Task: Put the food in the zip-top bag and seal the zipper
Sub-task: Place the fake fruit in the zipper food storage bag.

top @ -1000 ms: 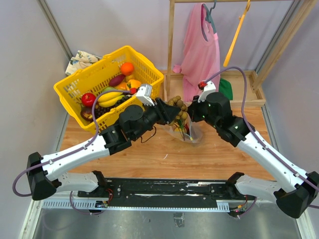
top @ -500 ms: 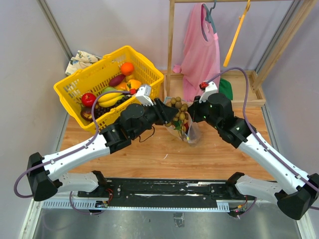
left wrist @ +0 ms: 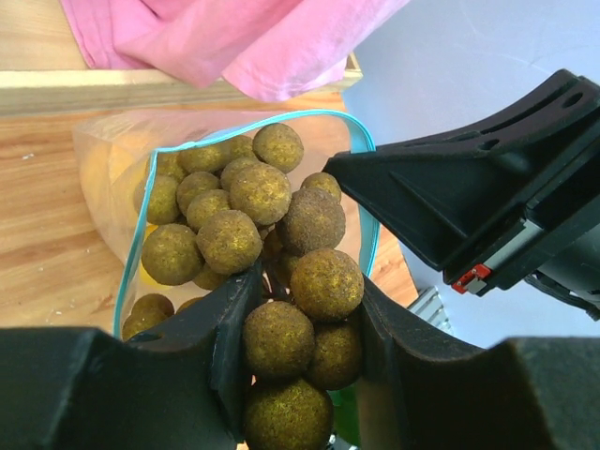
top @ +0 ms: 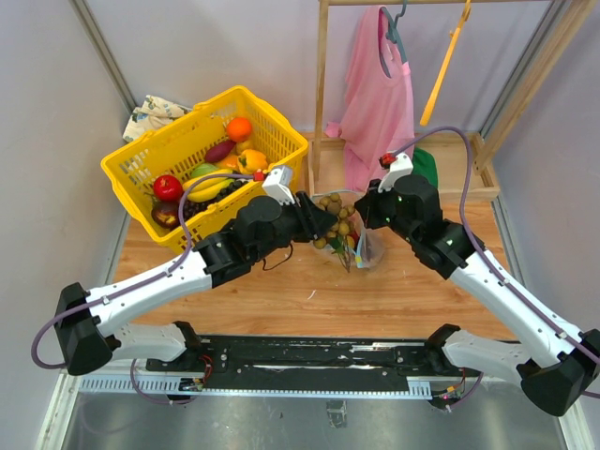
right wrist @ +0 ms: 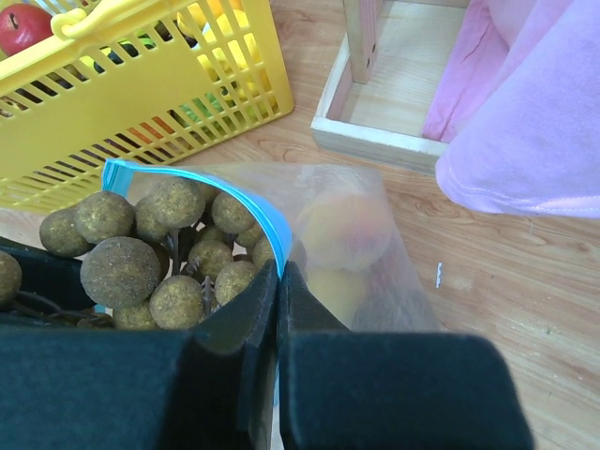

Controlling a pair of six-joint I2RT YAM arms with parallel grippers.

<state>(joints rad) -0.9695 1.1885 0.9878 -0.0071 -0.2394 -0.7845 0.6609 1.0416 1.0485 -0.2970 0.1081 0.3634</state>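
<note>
grape cluster (top: 334, 216) at bag (top: 368, 251) mouth, basket (top: 202, 117) left

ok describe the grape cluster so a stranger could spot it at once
Find the middle of the wooden table, right of the yellow basket, where a clear bag stands. The grape cluster hangs at the bag's open mouth, pinched in the left gripper. It's a bunch of dull olive-brown balls, whereas the basket's fruits are mostly bright and smooth.

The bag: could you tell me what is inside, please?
In the bag, a grape cluster, held by the left gripper, fills the mouth; a peach-coloured round fruit shows through the plastic. The cluster hides whatever lies below.
</note>
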